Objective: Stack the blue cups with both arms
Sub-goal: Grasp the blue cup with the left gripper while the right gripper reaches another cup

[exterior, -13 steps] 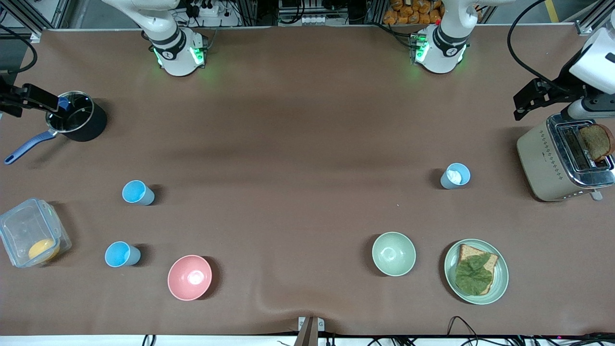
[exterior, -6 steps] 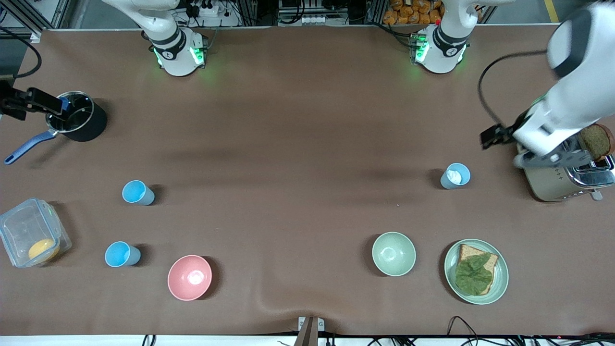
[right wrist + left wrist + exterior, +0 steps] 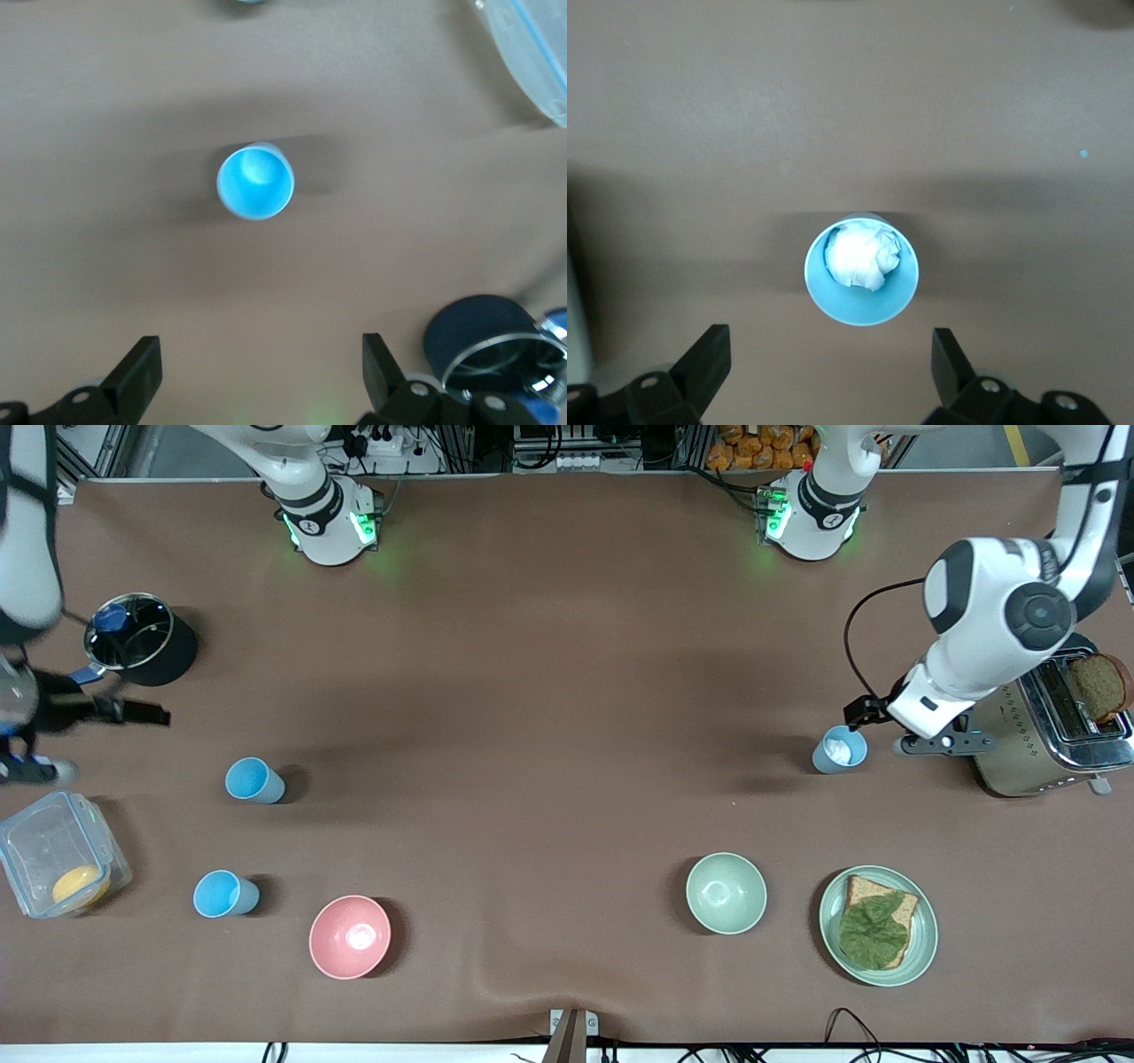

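Nearest the camera, one bright blue cup [image 3: 225,894] stood untouched; a second [image 3: 253,780] sat farther back. Right gripper [image 3: 257,376], fingers spread, had swung off the pot [image 3: 142,650] toward it. Left gripper [image 3: 828,372], spread too, had dropped beside the paper-stuffed pale cup [image 3: 839,749]. Both pickups looked imminent.

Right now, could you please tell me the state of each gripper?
Left gripper: open, empty, above the cup with the white wad.
Right gripper: open, empty, near a bright blue cup.
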Robot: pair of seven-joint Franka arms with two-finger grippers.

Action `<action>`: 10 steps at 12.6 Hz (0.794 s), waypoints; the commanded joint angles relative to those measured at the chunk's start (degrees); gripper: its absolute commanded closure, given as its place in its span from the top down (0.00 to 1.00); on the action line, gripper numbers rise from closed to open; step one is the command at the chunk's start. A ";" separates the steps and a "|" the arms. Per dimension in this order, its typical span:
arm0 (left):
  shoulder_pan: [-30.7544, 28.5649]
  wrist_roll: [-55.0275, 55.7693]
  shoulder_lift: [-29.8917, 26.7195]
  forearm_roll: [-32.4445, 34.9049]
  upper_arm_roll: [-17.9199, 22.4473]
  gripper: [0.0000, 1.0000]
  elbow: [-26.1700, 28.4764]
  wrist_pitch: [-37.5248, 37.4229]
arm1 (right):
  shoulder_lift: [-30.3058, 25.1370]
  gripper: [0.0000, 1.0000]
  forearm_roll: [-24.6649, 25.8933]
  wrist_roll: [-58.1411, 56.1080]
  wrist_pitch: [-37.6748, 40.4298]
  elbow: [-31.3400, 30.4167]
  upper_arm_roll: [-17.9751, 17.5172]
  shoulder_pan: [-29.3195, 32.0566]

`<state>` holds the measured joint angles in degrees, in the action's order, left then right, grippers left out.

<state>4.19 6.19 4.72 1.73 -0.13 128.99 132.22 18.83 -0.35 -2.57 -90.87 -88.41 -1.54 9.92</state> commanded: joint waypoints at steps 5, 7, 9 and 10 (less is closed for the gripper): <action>-4.36 -3.03 8.28 -0.94 -0.40 1.00 0.82 7.43 | 12.62 1.00 1.23 -0.33 -5.88 2.02 -0.57 1.94; -4.36 -2.94 9.42 -1.11 -0.49 0.78 0.74 7.52 | 15.52 1.00 0.62 -0.24 -8.88 1.75 -0.66 2.47; -4.27 -2.94 10.13 -1.11 -0.49 0.31 0.65 8.05 | 17.29 1.00 0.18 0.37 -10.98 1.75 -0.66 1.86; -4.27 -2.94 10.39 -1.11 -0.49 0.06 0.56 8.31 | 18.51 1.00 0.26 0.11 -12.82 1.58 -0.66 2.12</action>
<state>0.21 4.52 14.58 1.73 -0.24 129.92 139.53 35.02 0.09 -2.68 -102.00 -88.08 -1.46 11.24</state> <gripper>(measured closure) 0.335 0.000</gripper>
